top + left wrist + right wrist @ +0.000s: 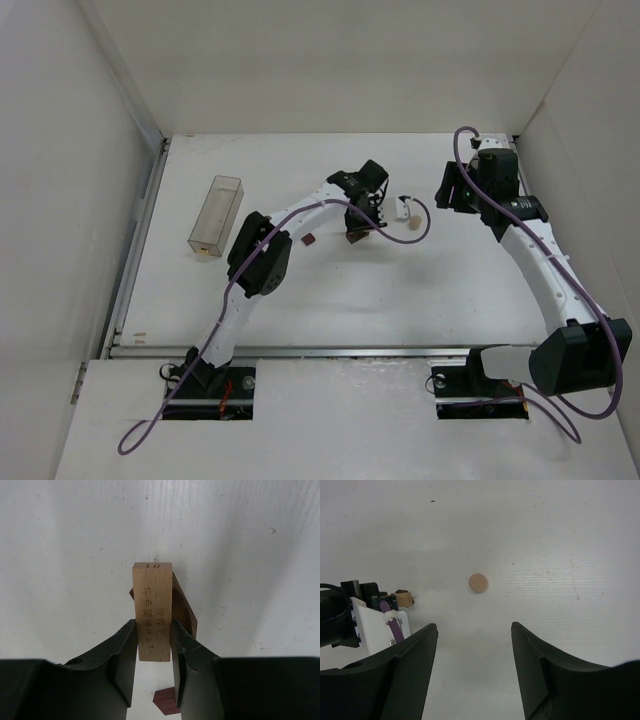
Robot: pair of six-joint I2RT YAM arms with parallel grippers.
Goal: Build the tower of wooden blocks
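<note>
My left gripper [154,630] is shut on the flat tan slab [152,610], which carries engraved marks and points away from the wrist. A darker brown block [186,611] sits just behind the slab's right side; I cannot tell if they touch. A small dark brown cube [167,701] lies on the table below the jaws and also shows in the top view [310,240]. The pale beige cylinder [478,582] lies flat ahead of my open, empty right gripper [474,626]. In the top view the left gripper [356,230] is mid-table, with the cylinder [410,228] to its right.
A clear plastic box [217,213] stands at the left of the white table [400,290]. The right gripper [450,187] hovers at the back right. White walls enclose the table on three sides. The left arm's wrist [375,622] shows in the right wrist view.
</note>
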